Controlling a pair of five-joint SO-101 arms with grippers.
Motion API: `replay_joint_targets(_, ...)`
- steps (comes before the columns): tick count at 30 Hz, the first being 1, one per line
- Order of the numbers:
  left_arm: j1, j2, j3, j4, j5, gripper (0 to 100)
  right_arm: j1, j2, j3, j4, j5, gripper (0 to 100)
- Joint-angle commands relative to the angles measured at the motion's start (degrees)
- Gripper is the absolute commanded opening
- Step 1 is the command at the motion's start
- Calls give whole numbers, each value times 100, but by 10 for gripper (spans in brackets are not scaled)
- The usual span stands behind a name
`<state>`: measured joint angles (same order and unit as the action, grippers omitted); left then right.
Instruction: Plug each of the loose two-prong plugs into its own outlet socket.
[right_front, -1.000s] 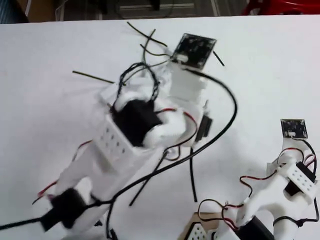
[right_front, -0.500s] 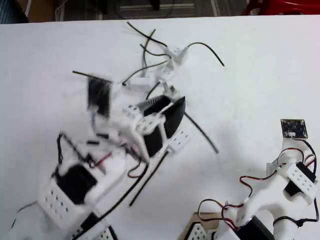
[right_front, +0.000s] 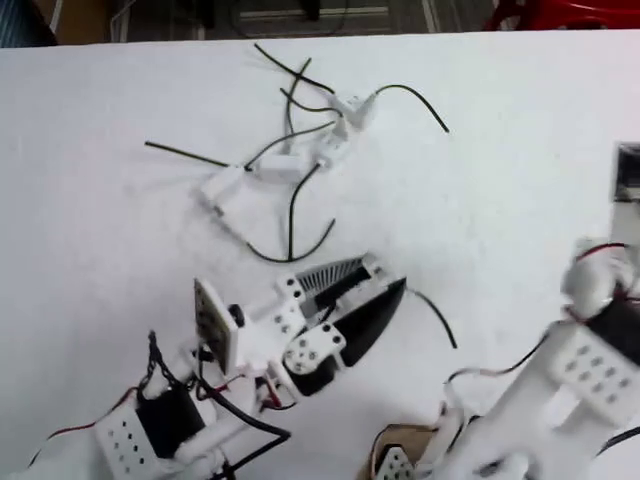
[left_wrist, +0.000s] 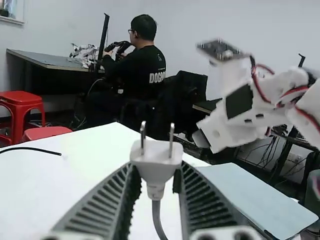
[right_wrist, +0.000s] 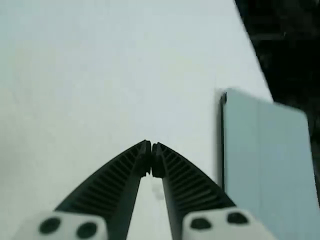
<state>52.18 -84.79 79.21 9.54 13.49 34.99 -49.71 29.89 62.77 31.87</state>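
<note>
Pinching a white two-prong plug (left_wrist: 155, 159) by its body, prongs outward, the left gripper (left_wrist: 156, 175) has pulled back from the tangle of sockets and leads (right_front: 280, 165) toward the near side of the table (right_front: 520, 120), so that plug remains unseated, while the right gripper (right_wrist: 150, 150) keeps its jaws pressed together, empty.

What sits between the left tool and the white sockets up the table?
High view: two curved black wires on bare table between left tool and white sockets.

This is looking like a robotics lab: another small robot arm (left_wrist: 84, 50) is sitting on a desk (left_wrist: 45, 60) by the wall, red stools (left_wrist: 19, 98) are standing nearby, and cables (left_wrist: 274, 145) are hanging beyond the table.
</note>
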Motion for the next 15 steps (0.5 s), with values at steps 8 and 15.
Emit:
replay_joint_targets(8, 48, -119, 668, -1266, -35, 21, -3591, -875, -2444, 2097, -774, 20)
replay_joint_targets(15, -40, -119, 747, -1284, -35, 21, -5877, -31, -4607, 3626, -1345, 19)
